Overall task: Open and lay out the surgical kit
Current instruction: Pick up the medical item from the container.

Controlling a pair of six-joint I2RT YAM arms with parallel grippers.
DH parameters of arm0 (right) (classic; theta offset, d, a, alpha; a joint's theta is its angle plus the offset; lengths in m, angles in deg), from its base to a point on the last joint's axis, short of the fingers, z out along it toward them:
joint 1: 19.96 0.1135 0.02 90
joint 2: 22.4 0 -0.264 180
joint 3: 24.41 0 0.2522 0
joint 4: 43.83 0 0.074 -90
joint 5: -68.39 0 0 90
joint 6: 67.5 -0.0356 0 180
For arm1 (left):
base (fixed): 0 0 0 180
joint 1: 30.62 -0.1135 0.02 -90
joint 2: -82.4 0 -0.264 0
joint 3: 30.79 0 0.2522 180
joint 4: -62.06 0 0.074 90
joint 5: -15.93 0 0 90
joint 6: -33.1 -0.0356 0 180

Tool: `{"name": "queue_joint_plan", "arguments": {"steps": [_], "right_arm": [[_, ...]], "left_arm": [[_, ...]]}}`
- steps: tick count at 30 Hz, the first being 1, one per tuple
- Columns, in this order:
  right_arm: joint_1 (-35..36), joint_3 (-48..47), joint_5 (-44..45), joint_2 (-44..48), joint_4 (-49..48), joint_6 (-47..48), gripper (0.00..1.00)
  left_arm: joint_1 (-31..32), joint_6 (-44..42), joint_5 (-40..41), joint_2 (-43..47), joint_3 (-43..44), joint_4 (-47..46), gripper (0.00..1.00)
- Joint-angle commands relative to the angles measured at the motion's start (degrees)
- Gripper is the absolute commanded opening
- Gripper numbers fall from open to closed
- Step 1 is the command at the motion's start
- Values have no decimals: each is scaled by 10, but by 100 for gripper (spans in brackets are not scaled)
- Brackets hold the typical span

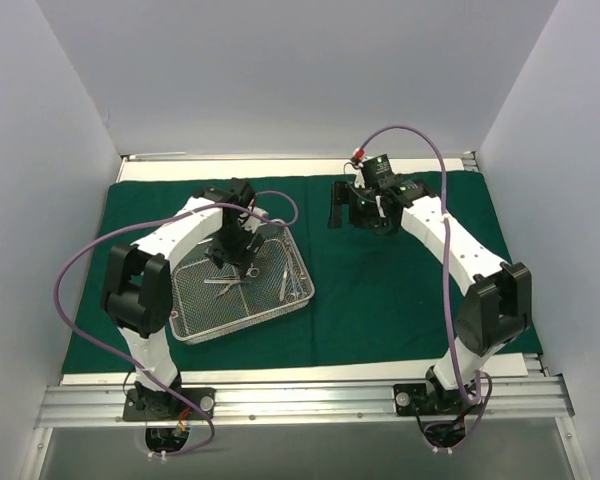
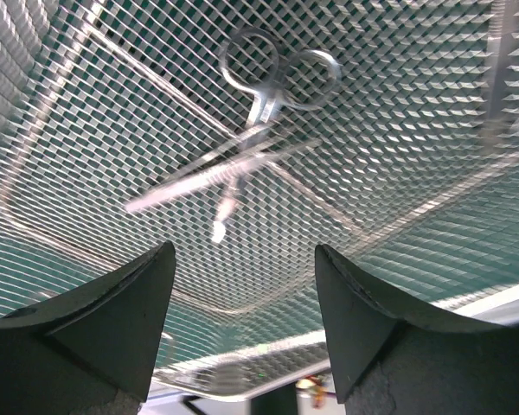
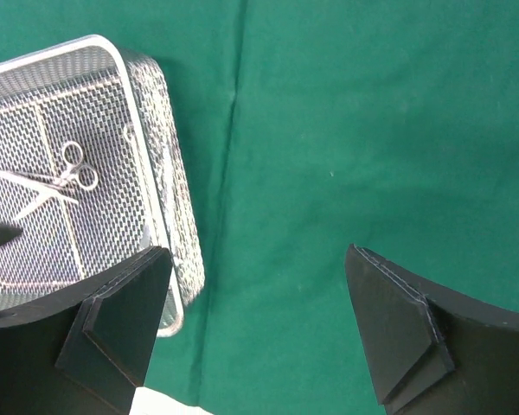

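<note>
The dark green cloth (image 1: 400, 290) lies spread flat over the table. On its left half stands the silver wire-mesh tray (image 1: 242, 324), holding scissors (image 1: 238, 278) and more slim instruments (image 1: 290, 282). My left gripper (image 1: 223, 258) hangs open low over the tray's far part. In the left wrist view the left gripper (image 2: 242, 303) has nothing between its fingers, and the scissors (image 2: 264, 95) lie crossed with another thin tool on the mesh (image 2: 112, 130). My right gripper (image 1: 355, 215) is open and empty above bare cloth (image 3: 346, 130), right of the tray (image 3: 169, 173).
White walls close in the table at the left, right and back. A metal rail (image 1: 300, 400) with both arm bases runs along the near edge. Another slim instrument (image 2: 502, 69) lies inside the tray, along its right side. A white strip of table (image 3: 169, 405) shows past the cloth's edge.
</note>
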Motion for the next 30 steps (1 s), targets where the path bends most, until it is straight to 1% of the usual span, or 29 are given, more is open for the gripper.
{"name": "queue_joint_plan", "arguments": {"steps": [1, 4, 6, 7, 8, 10, 11, 12, 14, 18, 23, 26, 30], "right_arm": [[-14, 31, -9, 51, -28, -3, 84], [-23, 62, -19, 68, -36, -4, 84], [-28, 77, -24, 75, -37, -3, 84], [-32, 82, -24, 80, -38, -3, 84], [-35, 84, -24, 82, -37, -3, 84], [-38, 90, -26, 84, -35, -4, 84], [-42, 90, -27, 84, -34, -4, 84], [-43, 89, -27, 85, -33, -5, 84], [-45, 87, -26, 88, -30, -6, 84], [-48, 81, -20, 91, -25, -10, 84], [-51, 88, -18, 97, -22, -19, 84], [-52, 93, -19, 102, -22, -21, 84], [-52, 97, -25, 98, -27, -26, 84]], "left_arm": [[-5, -76, 39, -15, 1, -26, 74], [-1, -108, 30, -26, -5, -43, 73], [-1, -114, 29, -36, 3, -46, 70], [0, -111, 27, -44, 10, -48, 68], [3, -107, 21, -46, 18, -53, 62], [14, -91, 12, -50, 42, -80, 58], [17, -82, 5, -53, 53, -85, 57], [18, -73, -23, -55, 60, -98, 58], [19, -44, -34, -70, 70, -110, 59], [17, -26, -7, -114, 86, -94, 60], [12, -48, -4, -135, 82, -104, 61], [8, -52, 2, -119, 71, -102, 60], [-4, -56, 18, -77, 32, -108, 60]]}}
